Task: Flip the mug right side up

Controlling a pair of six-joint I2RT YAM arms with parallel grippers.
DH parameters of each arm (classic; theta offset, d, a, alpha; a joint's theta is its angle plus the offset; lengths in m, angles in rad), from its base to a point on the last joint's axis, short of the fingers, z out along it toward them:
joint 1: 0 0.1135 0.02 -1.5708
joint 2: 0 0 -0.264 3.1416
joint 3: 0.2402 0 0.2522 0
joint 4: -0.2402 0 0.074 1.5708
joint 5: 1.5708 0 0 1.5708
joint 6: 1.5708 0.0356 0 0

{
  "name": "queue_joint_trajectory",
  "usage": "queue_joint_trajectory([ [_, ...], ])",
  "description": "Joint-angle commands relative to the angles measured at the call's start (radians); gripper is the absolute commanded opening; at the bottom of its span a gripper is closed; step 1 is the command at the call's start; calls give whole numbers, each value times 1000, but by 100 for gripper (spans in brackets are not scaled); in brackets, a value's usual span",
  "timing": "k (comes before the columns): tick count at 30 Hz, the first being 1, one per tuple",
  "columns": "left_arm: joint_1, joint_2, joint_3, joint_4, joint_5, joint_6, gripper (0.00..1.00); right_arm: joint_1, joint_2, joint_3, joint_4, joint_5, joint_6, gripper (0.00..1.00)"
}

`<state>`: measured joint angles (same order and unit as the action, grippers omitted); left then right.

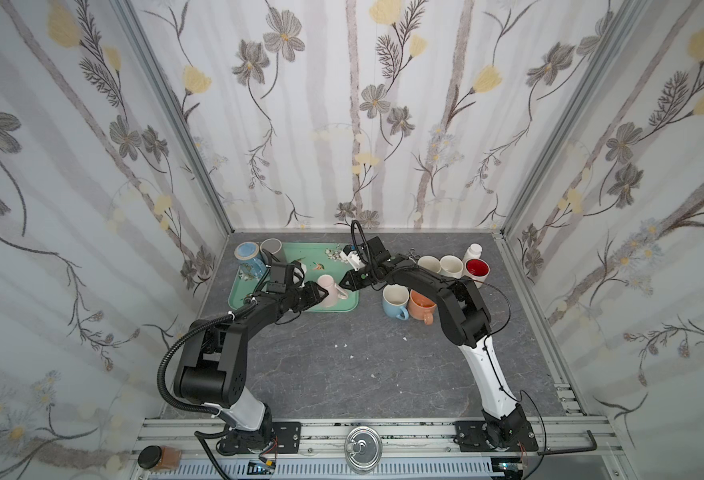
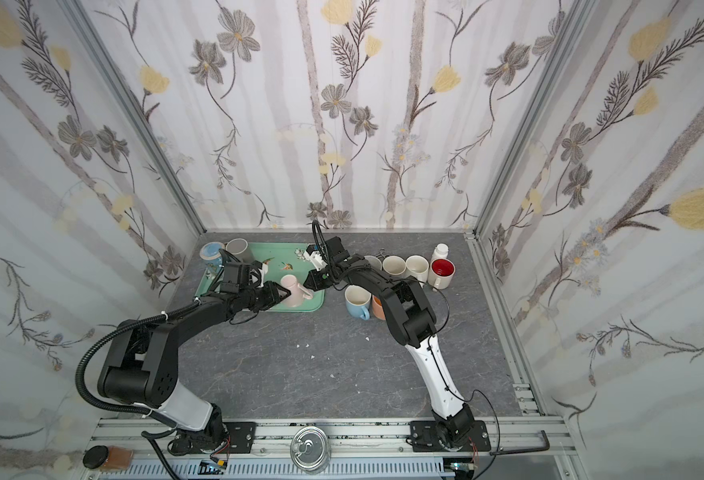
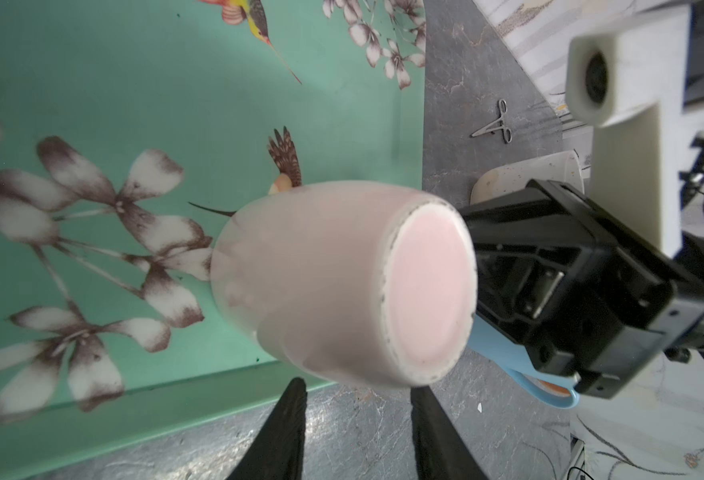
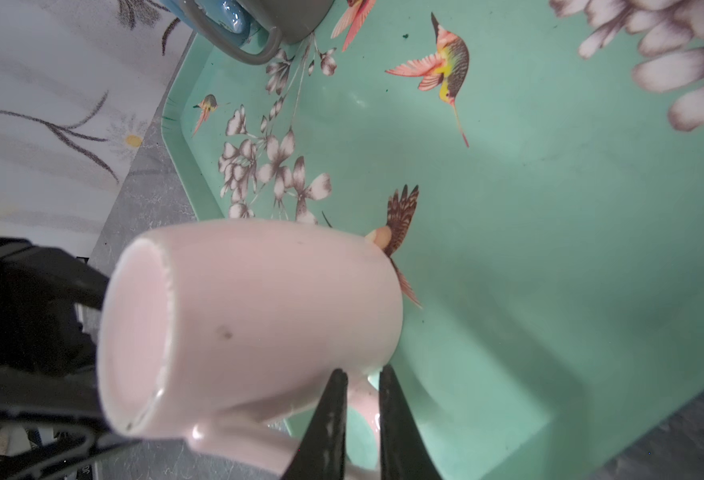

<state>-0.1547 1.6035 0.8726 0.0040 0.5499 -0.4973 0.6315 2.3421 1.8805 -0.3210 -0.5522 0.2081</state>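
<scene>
**Grey table: both arms meet at the tipped mug**

Your table (image 1: 342, 374) carries a green tray (image 1: 344, 306) at its back left. Your left arm (image 1: 234, 332) folds at a raised elbow and stretches low to the tray's near edge. Your right arm (image 1: 458, 307) arches up and reaches left across the middle. On the tray you see the pink mug (image 1: 330, 291), base up and tilted. Your right gripper (image 4: 363, 374) is pinched on its handle (image 4: 238, 440). Your left gripper (image 3: 356, 384) has its fingers apart at the base end; you cannot tell whether they press it.
</scene>
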Motion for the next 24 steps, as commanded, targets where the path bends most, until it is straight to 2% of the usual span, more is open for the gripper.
queue_joint_trajectory([
  [1,7,15,23,30,-7,21,40,13,-60,-56,39,48,-26,18],
  [10,9,-10,25,10,-31,38,41,52,-241,-229,86,347,-25,24],
  [15,7,-53,14,-19,-72,56,42,86,-258,-264,99,374,-20,30],
  [24,8,-95,-18,-31,-83,64,44,147,-173,-142,26,429,-37,37],
])
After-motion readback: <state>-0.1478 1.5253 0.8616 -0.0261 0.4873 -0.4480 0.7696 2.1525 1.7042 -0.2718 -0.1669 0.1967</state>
